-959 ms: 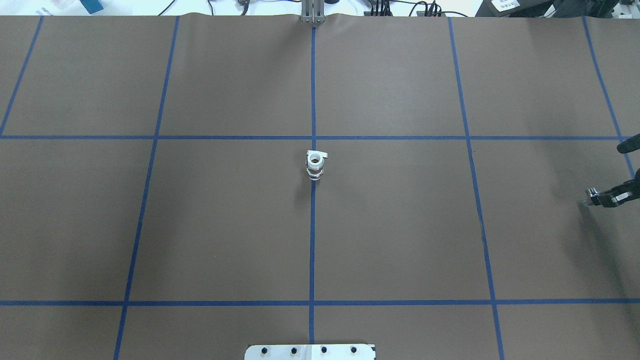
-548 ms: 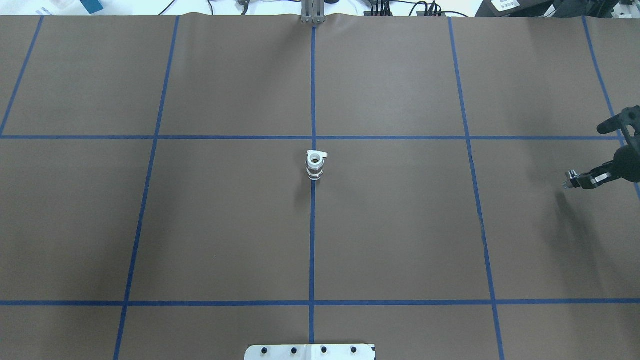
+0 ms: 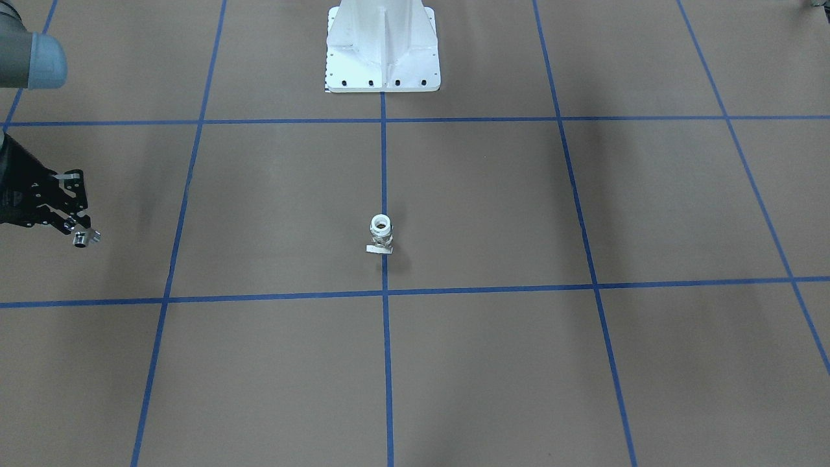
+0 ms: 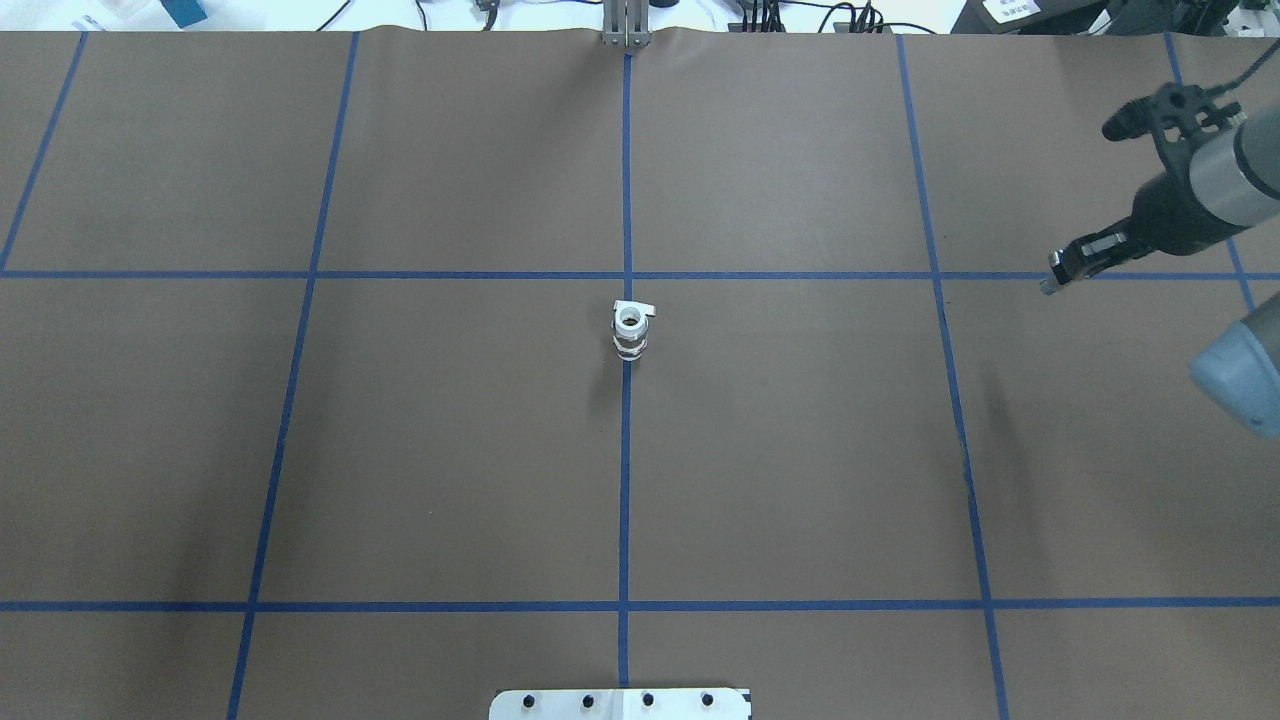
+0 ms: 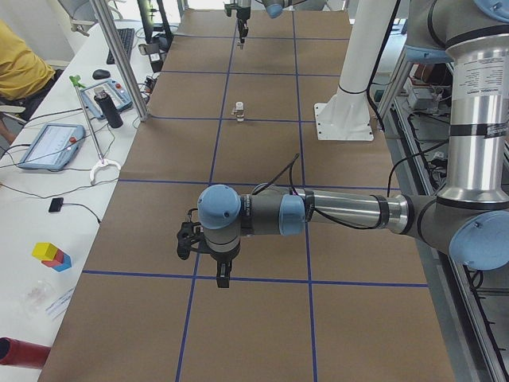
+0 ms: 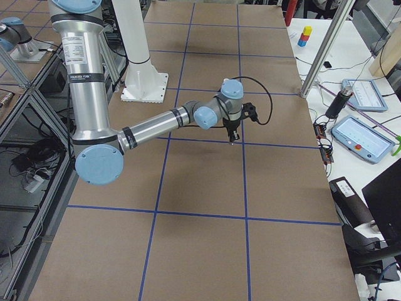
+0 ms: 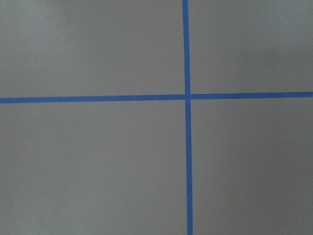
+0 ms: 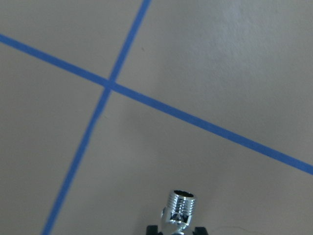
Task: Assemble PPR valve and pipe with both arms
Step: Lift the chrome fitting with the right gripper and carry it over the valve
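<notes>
The PPR valve (image 4: 630,331) stands upright on the brown table at the centre grid line, white ring up and pale tab at its far side; it also shows in the front view (image 3: 381,235) and the left view (image 5: 238,111). My right gripper (image 4: 1062,272) is shut on the small chrome pipe (image 4: 1047,288) and holds it above the table, far to the valve's right. The pipe's threaded end shows in the right wrist view (image 8: 180,206) and in the front view (image 3: 83,239). My left gripper (image 5: 223,278) shows only in the left view, above the table; I cannot tell if it is open.
The white pedestal base (image 3: 382,45) stands at the table's robot side. A metal post (image 4: 626,30) stands at the far edge. Tablets and a bottle (image 5: 110,107) lie on the operators' bench beyond. My right arm's elbow (image 4: 1240,385) hangs over the right edge.
My right gripper has moved inward and toward the far side of the table with the pipe in it. The valve has not moved.
</notes>
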Controlling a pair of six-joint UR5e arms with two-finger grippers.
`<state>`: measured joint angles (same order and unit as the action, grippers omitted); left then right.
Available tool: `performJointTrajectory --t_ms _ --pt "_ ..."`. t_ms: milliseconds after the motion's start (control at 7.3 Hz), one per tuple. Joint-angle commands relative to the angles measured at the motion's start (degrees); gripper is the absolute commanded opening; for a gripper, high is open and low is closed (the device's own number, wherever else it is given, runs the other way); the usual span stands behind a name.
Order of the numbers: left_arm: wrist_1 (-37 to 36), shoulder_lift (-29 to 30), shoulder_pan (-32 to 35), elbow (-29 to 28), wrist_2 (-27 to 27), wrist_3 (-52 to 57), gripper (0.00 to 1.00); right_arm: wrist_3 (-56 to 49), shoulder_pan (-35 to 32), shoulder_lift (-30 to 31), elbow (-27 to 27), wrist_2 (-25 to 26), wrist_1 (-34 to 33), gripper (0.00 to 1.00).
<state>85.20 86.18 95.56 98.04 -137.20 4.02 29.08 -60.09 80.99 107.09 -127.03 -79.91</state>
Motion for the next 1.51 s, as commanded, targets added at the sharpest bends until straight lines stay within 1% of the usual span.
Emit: performJointTrajectory --t_ms 0,137,274,411,548,685,822,959,1234,1371 --pt "2.3 -1.2 0.0 0.3 0.0 0.0 1.00 16.6 4.6 -8.2 1.5 1.1 -3.8 0.00" --pt "2.3 -1.2 -0.1 0.3 0.0 0.0 1.00 27.1 7.9 -10.7 1.6 4.0 -3.9 0.00" --pt "2.4 -1.2 -0.1 0.3 0.1 0.0 1.00 36.0 12.8 -13.6 1.4 9.1 -4.0 0.00" --pt "2.4 -1.2 0.0 0.3 0.0 0.0 1.00 42.1 15.5 -17.9 1.3 12.0 -9.2 0.00" --pt "2.4 -1.2 -0.1 0.3 0.1 0.0 1.00 49.8 18.4 -23.5 1.2 15.0 -16.4 0.00" --pt "2.4 -1.2 -0.1 0.3 0.0 0.0 1.00 55.7 21.9 -26.3 0.9 19.7 -18.2 0.00" --pt "2.4 -1.2 -0.1 0.3 0.0 0.0 1.00 60.3 24.1 -28.2 0.4 21.9 -18.4 0.00" --pt "2.4 -1.2 -0.1 0.3 0.0 0.0 1.00 63.3 25.3 -30.3 -1.3 22.3 -18.4 0.00" --pt "2.4 -1.2 -0.1 0.3 0.0 0.0 1.00 64.0 26.6 -36.8 -7.0 22.6 -21.2 0.00" --pt "2.4 -1.2 -0.1 0.4 0.0 0.0 1.00 64.1 27.2 -37.6 -7.7 22.6 -21.2 0.00"
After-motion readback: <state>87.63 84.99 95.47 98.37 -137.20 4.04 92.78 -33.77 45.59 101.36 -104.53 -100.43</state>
